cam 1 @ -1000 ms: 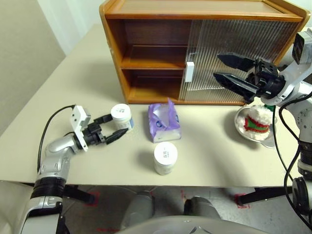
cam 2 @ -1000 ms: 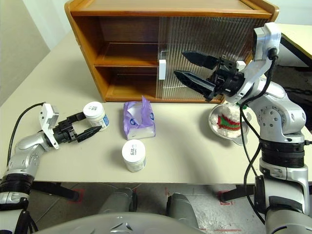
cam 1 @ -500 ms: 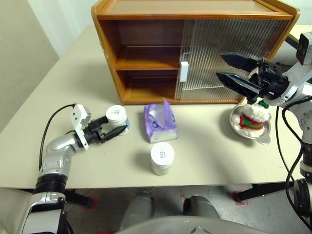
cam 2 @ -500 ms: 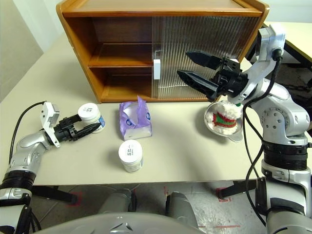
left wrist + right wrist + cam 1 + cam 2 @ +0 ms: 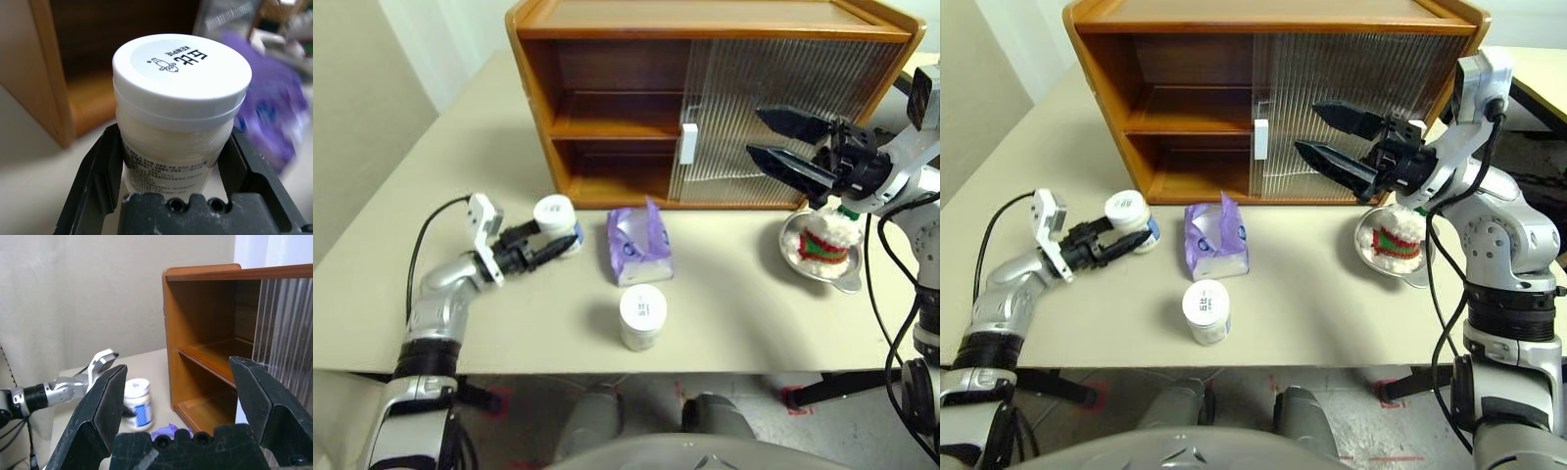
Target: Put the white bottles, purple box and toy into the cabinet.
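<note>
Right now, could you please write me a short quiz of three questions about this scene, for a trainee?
1. True or false: the left gripper is closed on a jar.
2. What lies in the steel bowl? A) toy B) purple box C) jar
3. Which side of the cabinet stands open?

Key: 1 true. 2 A, the toy. 3 The left; the door covers the right.
</note>
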`<state>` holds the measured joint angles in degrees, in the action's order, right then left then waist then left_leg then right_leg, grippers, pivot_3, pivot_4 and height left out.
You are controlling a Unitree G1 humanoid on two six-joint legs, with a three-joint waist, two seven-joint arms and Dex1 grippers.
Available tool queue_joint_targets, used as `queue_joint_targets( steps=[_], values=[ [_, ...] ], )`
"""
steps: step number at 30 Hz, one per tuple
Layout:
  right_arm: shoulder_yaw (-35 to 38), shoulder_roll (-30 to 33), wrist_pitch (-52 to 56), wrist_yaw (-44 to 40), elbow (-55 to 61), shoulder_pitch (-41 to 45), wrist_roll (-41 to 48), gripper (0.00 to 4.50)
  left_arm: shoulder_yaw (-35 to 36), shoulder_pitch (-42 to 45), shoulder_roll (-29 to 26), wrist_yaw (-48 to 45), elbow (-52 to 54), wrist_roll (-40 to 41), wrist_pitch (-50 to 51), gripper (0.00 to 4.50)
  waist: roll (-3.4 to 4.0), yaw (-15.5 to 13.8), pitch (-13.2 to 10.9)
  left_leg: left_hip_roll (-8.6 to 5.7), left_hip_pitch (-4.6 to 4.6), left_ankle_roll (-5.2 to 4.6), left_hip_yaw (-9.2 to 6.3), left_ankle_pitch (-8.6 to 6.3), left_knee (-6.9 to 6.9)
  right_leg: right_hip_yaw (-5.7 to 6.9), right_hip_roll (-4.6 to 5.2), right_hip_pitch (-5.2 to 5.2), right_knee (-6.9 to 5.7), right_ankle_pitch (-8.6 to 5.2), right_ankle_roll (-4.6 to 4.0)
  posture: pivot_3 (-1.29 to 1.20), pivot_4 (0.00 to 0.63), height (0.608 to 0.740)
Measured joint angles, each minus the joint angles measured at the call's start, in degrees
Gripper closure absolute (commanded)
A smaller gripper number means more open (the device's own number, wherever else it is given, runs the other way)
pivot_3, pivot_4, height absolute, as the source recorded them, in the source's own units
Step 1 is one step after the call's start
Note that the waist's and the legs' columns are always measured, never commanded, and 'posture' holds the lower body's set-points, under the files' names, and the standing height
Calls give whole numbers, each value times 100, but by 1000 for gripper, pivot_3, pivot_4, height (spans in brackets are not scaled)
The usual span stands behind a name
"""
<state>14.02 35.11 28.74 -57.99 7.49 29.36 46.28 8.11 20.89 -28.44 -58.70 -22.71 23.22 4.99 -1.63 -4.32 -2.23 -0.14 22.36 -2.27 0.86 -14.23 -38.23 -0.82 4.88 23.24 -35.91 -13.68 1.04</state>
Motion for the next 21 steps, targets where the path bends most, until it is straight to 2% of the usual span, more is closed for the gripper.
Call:
queue_joint_targets(
  steps=[5,11,21],
  values=[
    [-10,-103,-5,21,5,1,-6,0,-13,696,293,618,209,-4,361,1425,-6,33,4,-8,-2,-3,8,2,-12,-18,-8,-4,1,9,14,46,0,740],
    [-5,-144,-11,63,17,-14,-8,0,-272,1063,585,984,140,-228,513,1425,-7,58,4,-9,-2,-5,19,3,-12,-31,-18,-2,2,12,19,28,0,740],
    [15,-166,-26,172,166,-128,-17,0,-490,1516,932,1719,-658,-783,573,1425,-8,168,4,-5,0,-6,29,3,-44,-56,-34,-6,-1,25,39,9,0,740]
  ],
)
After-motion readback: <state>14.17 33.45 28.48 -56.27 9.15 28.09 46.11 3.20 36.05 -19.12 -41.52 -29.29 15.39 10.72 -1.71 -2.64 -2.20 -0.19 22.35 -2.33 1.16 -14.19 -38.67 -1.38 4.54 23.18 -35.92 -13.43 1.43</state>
